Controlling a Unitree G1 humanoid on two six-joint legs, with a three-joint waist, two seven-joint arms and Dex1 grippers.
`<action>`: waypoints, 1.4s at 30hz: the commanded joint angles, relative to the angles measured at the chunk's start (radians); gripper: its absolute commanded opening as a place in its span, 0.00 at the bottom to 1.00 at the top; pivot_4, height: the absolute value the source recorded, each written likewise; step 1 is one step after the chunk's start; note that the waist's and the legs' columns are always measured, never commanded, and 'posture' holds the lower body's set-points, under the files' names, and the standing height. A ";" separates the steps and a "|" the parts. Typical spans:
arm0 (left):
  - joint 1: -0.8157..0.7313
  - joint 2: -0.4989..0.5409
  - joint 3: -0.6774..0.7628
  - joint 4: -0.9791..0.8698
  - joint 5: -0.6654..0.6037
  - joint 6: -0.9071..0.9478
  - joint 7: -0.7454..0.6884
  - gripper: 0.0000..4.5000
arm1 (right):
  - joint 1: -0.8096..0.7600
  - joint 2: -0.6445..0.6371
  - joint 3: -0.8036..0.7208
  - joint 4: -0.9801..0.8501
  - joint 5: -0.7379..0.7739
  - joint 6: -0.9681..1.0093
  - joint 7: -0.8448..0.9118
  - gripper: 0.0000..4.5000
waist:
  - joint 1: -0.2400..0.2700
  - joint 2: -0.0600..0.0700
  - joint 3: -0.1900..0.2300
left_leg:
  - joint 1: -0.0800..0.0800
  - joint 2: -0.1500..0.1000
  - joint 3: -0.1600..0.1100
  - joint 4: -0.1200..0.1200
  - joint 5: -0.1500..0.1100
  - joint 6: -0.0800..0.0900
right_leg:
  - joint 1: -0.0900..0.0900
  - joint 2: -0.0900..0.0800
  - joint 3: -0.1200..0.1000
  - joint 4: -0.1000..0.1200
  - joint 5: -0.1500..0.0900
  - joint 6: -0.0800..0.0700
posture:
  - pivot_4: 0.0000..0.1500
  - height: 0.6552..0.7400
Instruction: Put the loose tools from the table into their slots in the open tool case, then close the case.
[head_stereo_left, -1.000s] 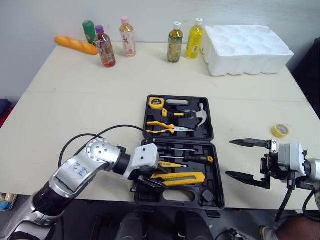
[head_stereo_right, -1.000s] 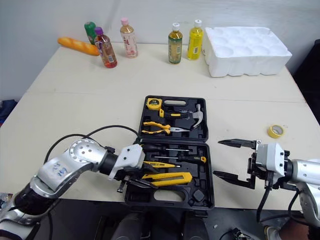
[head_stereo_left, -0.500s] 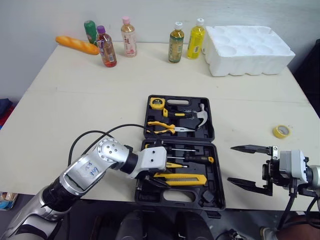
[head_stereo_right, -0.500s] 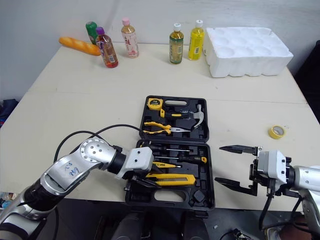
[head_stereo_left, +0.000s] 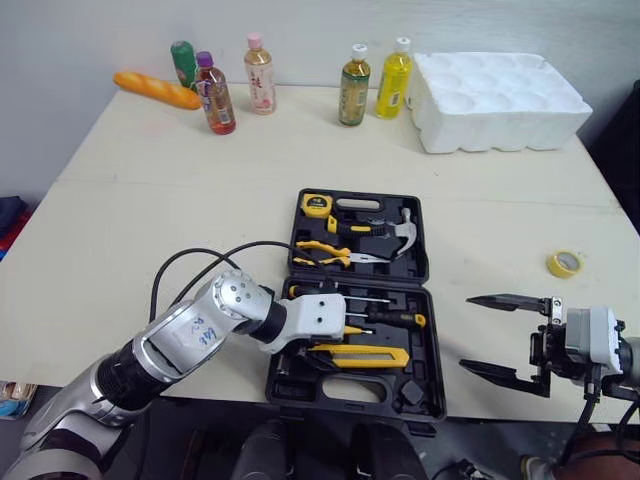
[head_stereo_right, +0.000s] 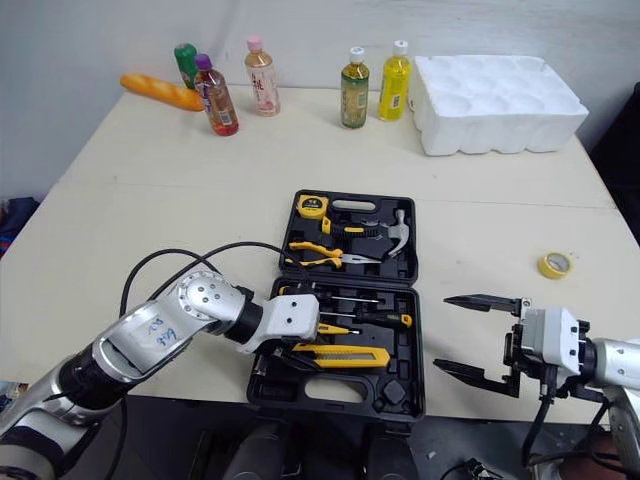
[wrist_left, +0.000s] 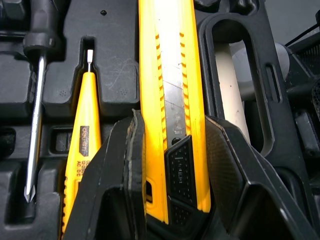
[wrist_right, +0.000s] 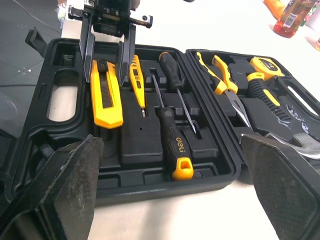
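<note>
The black tool case (head_stereo_left: 432, 300) lies open near the table's front edge. Its far half holds a tape measure (head_stereo_left: 316, 205), pliers (head_stereo_left: 330, 254) and a hammer (head_stereo_left: 385, 228). The near half holds two screwdrivers (head_stereo_left: 385, 318), a yellow tester pen (wrist_left: 80, 140) and a yellow utility knife (head_stereo_left: 368, 355). My left gripper (wrist_left: 172, 130) is shut on the knife's handle end, low in the near half, with a finger (wrist_right: 86, 55) pressed against each side. My right gripper (head_stereo_left: 467, 332) hangs open to the right of the case, holding nothing.
A yellow tape roll (head_stereo_left: 562, 263) lies on the table to the right of the case. Along the back stand several bottles (head_stereo_left: 350, 85), a bread loaf (head_stereo_left: 153, 90) and a white foam tray (head_stereo_left: 495, 98).
My left arm has come down a little over the case's near half, with the knife still between its fingers. The right gripper has drifted slightly right and nearer, still open.
</note>
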 joint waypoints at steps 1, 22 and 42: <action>0.000 0.013 -0.016 -0.019 0.015 0.013 -0.008 0.28 | 0.009 0.003 -0.029 -0.019 0.013 -0.013 0.000 1.00 | 0.000 0.000 0.000 | 0.000 0.000 0.000 0.000 0.000 0.000 | 0.000 0.000 0.000 0.000 0.000 0.000 | 1.00 1.00; 0.038 -0.053 0.186 0.130 -0.087 -0.343 -0.135 0.80 | 0.021 0.013 -0.029 -0.027 0.002 -0.019 -0.042 1.00 | 0.002 0.000 0.000 | 0.000 0.000 0.000 0.001 0.000 0.000 | 0.000 0.000 0.000 0.000 0.000 0.000 | 1.00 1.00; 0.180 -0.092 0.482 0.193 -0.291 -0.483 -0.194 0.38 | 0.028 0.012 -0.102 0.078 -0.029 -0.078 -0.040 1.00 | 0.000 0.000 0.000 | 0.000 0.000 0.000 0.002 0.000 0.000 | 0.000 0.000 -0.001 0.001 0.000 0.000 | 1.00 1.00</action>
